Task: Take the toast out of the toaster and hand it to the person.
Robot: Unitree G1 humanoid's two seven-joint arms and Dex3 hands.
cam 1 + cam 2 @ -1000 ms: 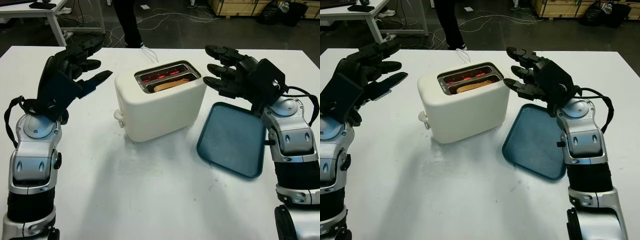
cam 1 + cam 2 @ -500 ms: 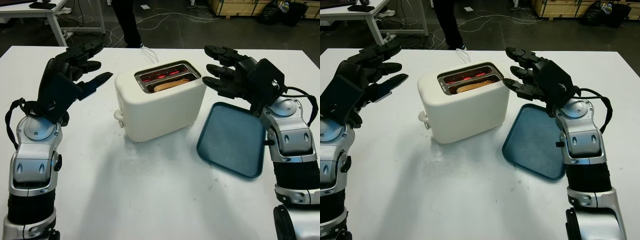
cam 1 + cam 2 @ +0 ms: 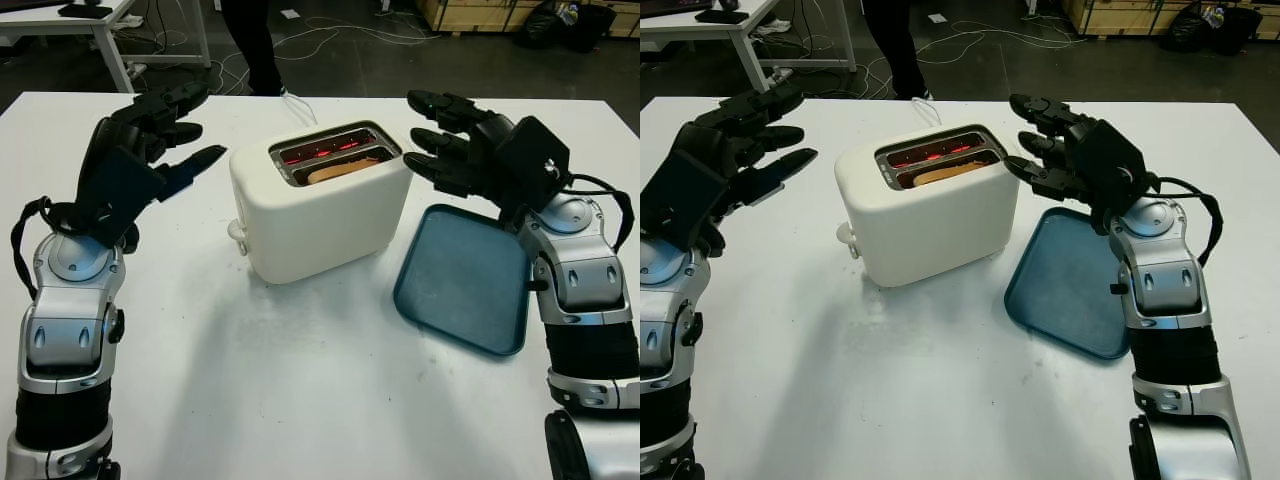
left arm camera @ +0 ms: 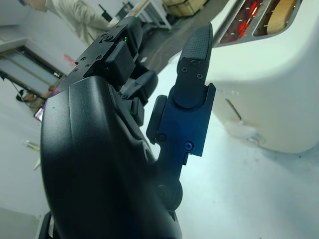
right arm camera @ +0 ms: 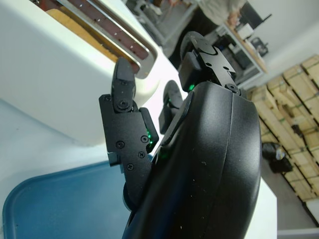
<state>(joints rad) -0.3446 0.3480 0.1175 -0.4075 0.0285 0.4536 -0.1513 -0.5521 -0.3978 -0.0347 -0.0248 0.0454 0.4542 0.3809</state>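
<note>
One slice of toast [image 3: 343,168] sits low in the nearer slot of the cream toaster [image 3: 320,205] on the white worktop [image 3: 300,380], its long axis along the slot, running left-right and angled slightly away to the right. Beside the toaster lies a blue tray [image 3: 465,275], with cables on the dark floor [image 3: 350,50] and a person's legs [image 3: 250,45] beyond the worktop. The left robot hand [image 3: 150,140] is open, holding nothing, to the toaster's left, and the right robot hand [image 3: 450,145] is open just beside its right end, near the toast.

Lab or workshop floor, not a home. Dark concrete floor [image 3: 380,60] strewn with loose cables [image 3: 330,35]; wooden crates [image 3: 480,14] against back wall; white workbench [image 3: 60,22] at far left; person's legs [image 3: 252,45] beyond white table [image 3: 300,380].
</note>
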